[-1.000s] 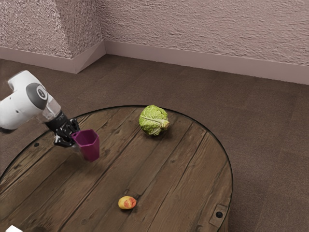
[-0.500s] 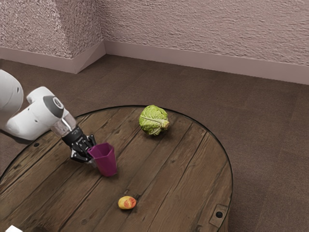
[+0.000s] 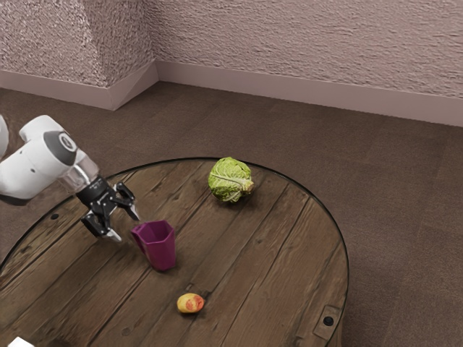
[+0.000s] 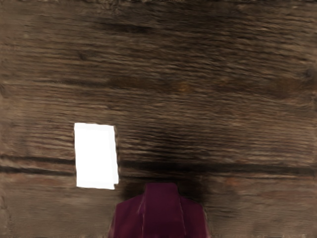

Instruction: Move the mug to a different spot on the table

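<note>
Here, my jaws stand released over the desk, the two black fingers spread wide with nothing between them. They hang at the end of my white arm, which comes in from the exterior view's left.

Just beside them, toward the exterior view's right, sits the purple mug. It stands upright on the dark wooden planks, mouth up, apart from both fingers. In the wrist view its purple body shows just under my hand, throwing a dark shadow on the wood around it. Next to it on the boards lies a flat white patch, perhaps a card or label; I cannot tell which.

Farther out, toward the desk's front edge, rests a small yellow-red apple, well apart from the mug. Across the round top, near the far rim, sits a green cabbage. Beyond it lies brown carpet floor, then the rough pink wall.
</note>
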You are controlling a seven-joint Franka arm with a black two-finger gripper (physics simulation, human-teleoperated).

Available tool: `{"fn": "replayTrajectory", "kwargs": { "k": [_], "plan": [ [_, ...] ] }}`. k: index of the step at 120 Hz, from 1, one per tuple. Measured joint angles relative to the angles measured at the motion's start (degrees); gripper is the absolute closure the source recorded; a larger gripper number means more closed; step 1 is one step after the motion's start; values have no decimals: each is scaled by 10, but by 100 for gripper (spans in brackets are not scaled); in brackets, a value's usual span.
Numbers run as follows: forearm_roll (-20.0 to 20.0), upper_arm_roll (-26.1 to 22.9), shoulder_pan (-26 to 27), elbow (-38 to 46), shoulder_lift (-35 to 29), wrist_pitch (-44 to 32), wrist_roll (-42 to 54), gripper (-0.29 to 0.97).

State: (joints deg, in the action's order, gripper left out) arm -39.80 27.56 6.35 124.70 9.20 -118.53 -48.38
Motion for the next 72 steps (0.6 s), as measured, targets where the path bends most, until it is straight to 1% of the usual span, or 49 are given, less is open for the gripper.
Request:
{"fn": "replayTrajectory", "kwargs": {
  "k": [7,9,13,18,22,28,33,39,46,51,57,72],
  "plan": [
    [82,6,3,-3,-99,11,-4,9],
    [102,6,3,-15,-120,15,-4,9],
    [145,-1,-3,-67,-142,26,-6,8],
    [208,-27,-6,-166,-134,52,0,7],
    [247,-44,3,-235,-117,75,15,6],
    [298,-82,6,-315,-88,107,47,5],
    [332,-117,6,-353,-72,135,76,5],
    [360,-139,27,-373,-60,168,107,4],
    [381,-147,56,-383,-54,200,141,4],
    [391,-149,65,-387,-52,217,164,4],
    [399,-150,59,-390,-52,234,188,4],
    [409,-149,18,-397,-51,261,242,3]
  ]
}}
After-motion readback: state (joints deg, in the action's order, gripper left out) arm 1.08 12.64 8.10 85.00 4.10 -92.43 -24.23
